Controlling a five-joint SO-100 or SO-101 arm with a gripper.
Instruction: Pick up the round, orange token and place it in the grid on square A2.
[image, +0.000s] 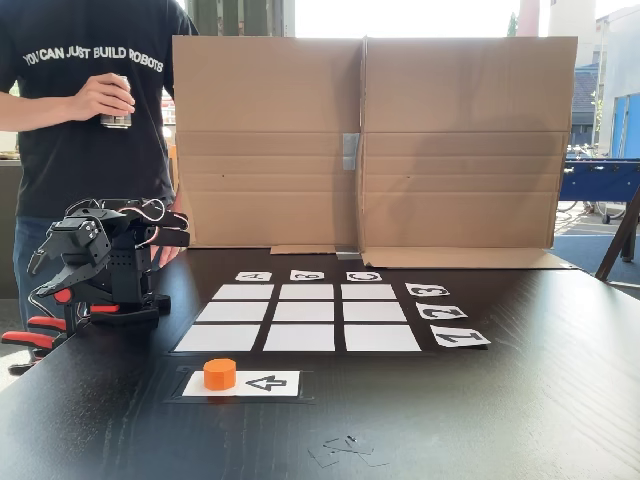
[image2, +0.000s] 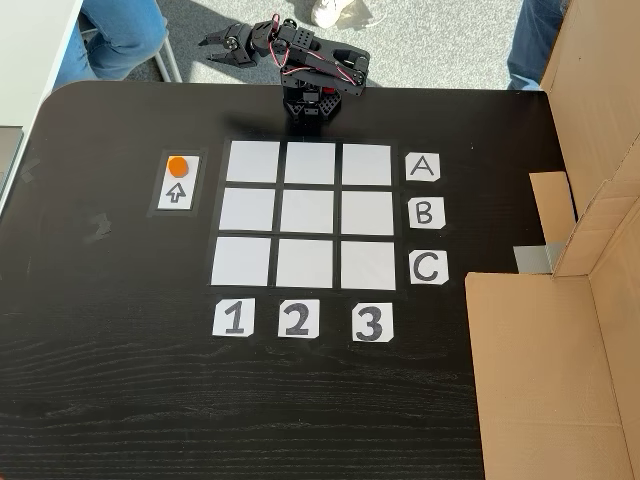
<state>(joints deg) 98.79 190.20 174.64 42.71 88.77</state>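
Note:
The orange token (image: 219, 373) (image2: 178, 166) stands on a white card with a black arrow, just outside the grid (image: 307, 315) (image2: 306, 212) beside column 1. Square A2 (image: 232, 312) (image2: 307, 163) is a bare white cell, the middle one of the line labelled A and the line nearest the arm's base. The arm is folded at the table's edge, and my gripper (image: 40, 262) (image2: 213, 45) hangs beyond that edge, far from the token and holding nothing. Its jaws are small and dark, and their gap is unclear.
A tall cardboard screen (image: 370, 140) (image2: 560, 340) stands along the side of the table past column 3. A person (image: 90, 100) holding a can stands behind the arm. Red clamps (image: 30, 335) hold the arm's base to the table edge.

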